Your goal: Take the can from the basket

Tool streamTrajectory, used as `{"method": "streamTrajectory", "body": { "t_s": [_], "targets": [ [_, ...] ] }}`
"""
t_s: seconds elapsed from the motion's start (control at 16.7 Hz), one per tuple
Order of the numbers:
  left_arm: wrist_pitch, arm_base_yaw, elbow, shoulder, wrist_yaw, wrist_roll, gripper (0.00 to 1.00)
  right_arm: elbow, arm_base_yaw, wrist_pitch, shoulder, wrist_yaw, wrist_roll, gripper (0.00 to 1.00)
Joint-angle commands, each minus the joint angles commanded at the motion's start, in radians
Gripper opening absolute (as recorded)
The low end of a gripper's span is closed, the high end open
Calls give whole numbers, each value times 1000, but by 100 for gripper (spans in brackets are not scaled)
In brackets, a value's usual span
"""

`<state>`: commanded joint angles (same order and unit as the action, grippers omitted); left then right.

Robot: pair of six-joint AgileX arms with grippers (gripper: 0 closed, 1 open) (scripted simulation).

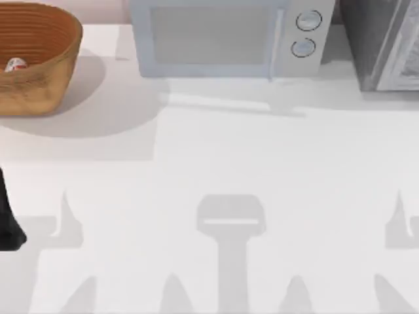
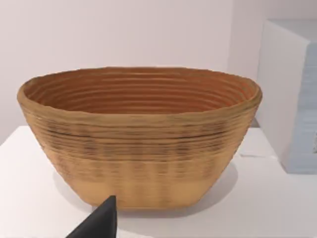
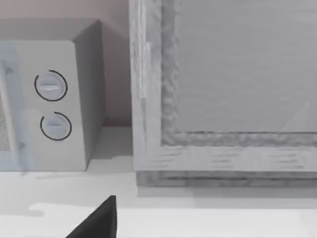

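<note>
The basket (image 1: 39, 78), round, ribbed and orange-brown, stands at the table's back left. Inside it lies the can (image 1: 15, 64), of which a small white and red patch shows just above the front rim. In the left wrist view the basket (image 2: 138, 148) faces me side-on and its wall hides the can. A dark tip of my left gripper (image 2: 101, 223) shows low in that view, short of the basket. My left arm (image 1: 8, 219) is a black shape at the table's left edge, well in front of the basket. A dark tip of my right gripper (image 3: 99, 220) faces the back right.
A pale grey microwave (image 1: 222, 36) with two round knobs (image 1: 308, 21) stands at the back centre, right of the basket. A grey cabinet (image 1: 386, 42) fills the back right corner. Arm shadows fall across the white table (image 1: 216, 150).
</note>
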<state>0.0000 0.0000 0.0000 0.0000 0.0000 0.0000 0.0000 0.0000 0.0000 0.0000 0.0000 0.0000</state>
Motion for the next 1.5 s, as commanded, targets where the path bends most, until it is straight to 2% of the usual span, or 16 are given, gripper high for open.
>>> {"method": "streamTrajectory", "body": {
  "t_s": [0.3, 0.6, 0.9, 1.5],
  "targets": [
    [-27, 10, 56, 56, -4, -1, 100, 0, 0, 0, 0, 0, 0, 100],
    [-166, 38, 338, 338, -4, 1, 100, 0, 0, 0, 0, 0, 0, 100],
    [-396, 62, 787, 784, 19, 15, 100, 0, 0, 0, 0, 0, 0, 100],
    [-965, 102, 1862, 1839, 94, 77, 100, 0, 0, 0, 0, 0, 0, 100]
  ]
}}
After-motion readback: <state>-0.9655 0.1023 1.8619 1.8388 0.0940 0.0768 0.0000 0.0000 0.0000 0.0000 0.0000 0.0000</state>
